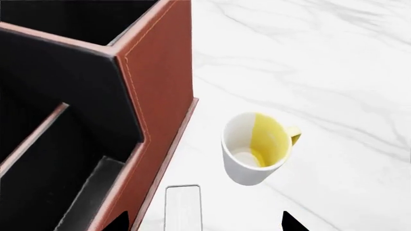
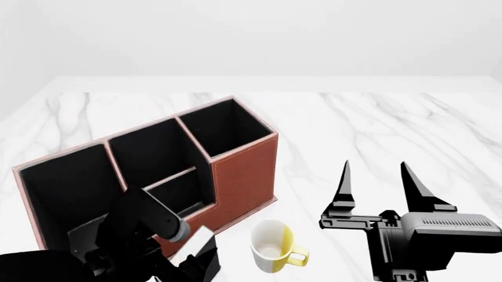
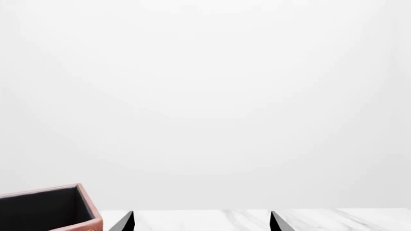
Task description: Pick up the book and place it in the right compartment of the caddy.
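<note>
The book (image 1: 183,207) stands upright on the table just near of the caddy (image 2: 243,170), beneath the left gripper (image 1: 205,222), whose jaws stand open above it. The right compartment (image 2: 223,126) is empty; grasping and placing remain. The right gripper (image 2: 377,187) waits open, empty.

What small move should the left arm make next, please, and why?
Probably lower the open left claw toward the book. Its pale page edge shows between the spread fingertips, beside the caddy, and nothing grips it yet.
</note>
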{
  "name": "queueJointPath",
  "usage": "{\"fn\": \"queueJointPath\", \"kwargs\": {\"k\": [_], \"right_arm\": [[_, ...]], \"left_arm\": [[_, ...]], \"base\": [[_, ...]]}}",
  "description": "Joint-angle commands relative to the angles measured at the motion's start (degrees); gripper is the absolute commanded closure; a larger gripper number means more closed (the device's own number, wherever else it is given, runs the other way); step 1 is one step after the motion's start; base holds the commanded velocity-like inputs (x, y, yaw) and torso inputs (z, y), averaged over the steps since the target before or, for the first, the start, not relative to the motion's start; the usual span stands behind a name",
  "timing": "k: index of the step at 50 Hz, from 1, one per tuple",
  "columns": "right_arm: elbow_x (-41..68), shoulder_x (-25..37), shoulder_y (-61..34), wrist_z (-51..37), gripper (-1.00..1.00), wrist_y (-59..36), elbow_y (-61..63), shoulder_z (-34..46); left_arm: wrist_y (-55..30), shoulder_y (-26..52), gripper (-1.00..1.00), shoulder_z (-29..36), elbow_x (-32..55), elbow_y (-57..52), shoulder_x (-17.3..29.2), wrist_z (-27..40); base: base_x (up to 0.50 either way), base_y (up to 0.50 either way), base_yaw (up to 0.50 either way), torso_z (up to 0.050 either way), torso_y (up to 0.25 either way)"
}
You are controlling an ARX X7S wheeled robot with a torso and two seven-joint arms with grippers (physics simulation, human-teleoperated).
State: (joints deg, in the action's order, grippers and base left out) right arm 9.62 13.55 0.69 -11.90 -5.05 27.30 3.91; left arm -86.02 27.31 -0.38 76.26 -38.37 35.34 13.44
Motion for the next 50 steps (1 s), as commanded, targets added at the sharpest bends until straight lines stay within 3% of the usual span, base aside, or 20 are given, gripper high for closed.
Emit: {"fn": "queueJointPath", "kwargs": {"k": [1, 5, 6, 23, 35, 36, 50], "right_arm": [[0.15, 0.28, 0.18, -0.2, -1.0, 0.23, -0.31, 0.45], [0.16, 0.35, 0.21, -0.32, -1.0, 0.34, -0.34, 0.58], [0.46, 0.4, 0.81, -0.26, -1.0, 0.06, -0.11, 0.75], [1.14, 1.16, 0.71, -0.86, -1.0, 0.53, -0.64, 1.19], [1.91, 1.5, 0.92, -1.28, -1.0, 0.85, -1.02, 1.3], [1.93, 1.52, 0.95, -1.34, -1.0, 0.86, -1.03, 1.33], [1.68, 1.66, 1.26, -2.08, -1.0, 1.24, -1.09, 2.22]], "left_arm": [[-0.26, 0.66, -1.0, 1.93, 3.05, 3.0, 0.99, 3.8], [0.07, 0.36, -1.0, 3.26, 2.41, 3.37, 1.43, 4.12], [-0.45, -2.66, -1.0, 7.87, -2.57, 6.96, 0.46, 5.85], [2.22, -3.1, -1.0, 11.59, -4.52, 9.59, 1.26, 5.37], [7.26, -3.5, -1.0, 20.03, -12.46, 13.37, 1.92, -0.21], [7.6, -3.39, 1.0, 20.52, -13.04, 13.89, 1.9, -0.51], [9.75, -3.36, 1.0, 21.52, -14.61, 14.32, 2.69, -1.0]], "base": [[0.0, 0.0, 0.0, 0.0, 0.0], [0.0, 0.0, 0.0, 0.0, 0.0], [0.0, 0.0, 0.0, 0.0, 0.0], [0.0, 0.0, 0.0, 0.0, 0.0], [0.0, 0.0, 0.0, 0.0, 0.0], [0.0, 0.0, 0.0, 0.0, 0.0], [0.0, 0.0, 0.0, 0.0, 0.0]]}}
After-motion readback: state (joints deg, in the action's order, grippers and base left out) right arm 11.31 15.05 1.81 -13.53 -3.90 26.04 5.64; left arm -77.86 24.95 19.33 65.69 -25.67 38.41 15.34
